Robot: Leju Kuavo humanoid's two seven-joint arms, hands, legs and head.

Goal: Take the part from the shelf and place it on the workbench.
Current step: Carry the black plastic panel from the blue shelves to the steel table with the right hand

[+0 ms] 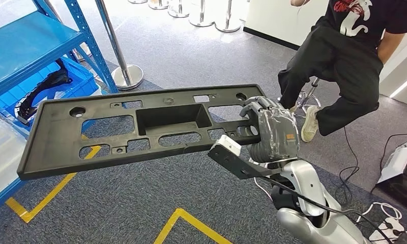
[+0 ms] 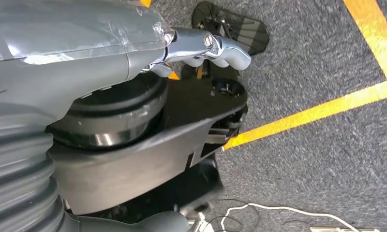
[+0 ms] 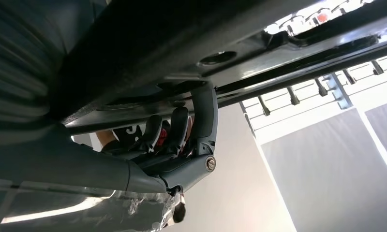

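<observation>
Grey carpet (image 1: 191,46) runs under me, crossed by yellow tape lines (image 1: 189,219), with a blue shelf (image 1: 33,46) standing at ten o'clock and chrome stanchion posts (image 1: 121,63) beyond it toward eleven. On the shelf's lower level sits a blue bin (image 1: 77,84) holding a dark curved piece (image 1: 38,91). At one o'clock a person in a black shirt and dark trousers (image 1: 344,61) sits on a stool. White cables and a power strip (image 1: 389,223) lie on the carpet at five o'clock.

The part (image 1: 125,129), a long black plastic panel with cut-outs and a boxy recess in its middle, is in the air in front of me, clear of the shelf. It stretches from nine o'clock across to about three o'clock, tilted so its left end hangs lower. My right hand (image 1: 272,129) grips its right end: my fingers (image 1: 257,104) curl over the far edge and through one of the openings. In the right wrist view those dark fingers (image 3: 179,128) hook up against the panel's underside, clenched on it, with ceiling panels behind.

My left hand (image 2: 201,48) hangs low over the carpet, near an orange-yellow tape line (image 2: 327,108). Its pale fingers (image 2: 230,53) are open with nothing in them, and a white cable (image 2: 278,210) trails on the floor below.
</observation>
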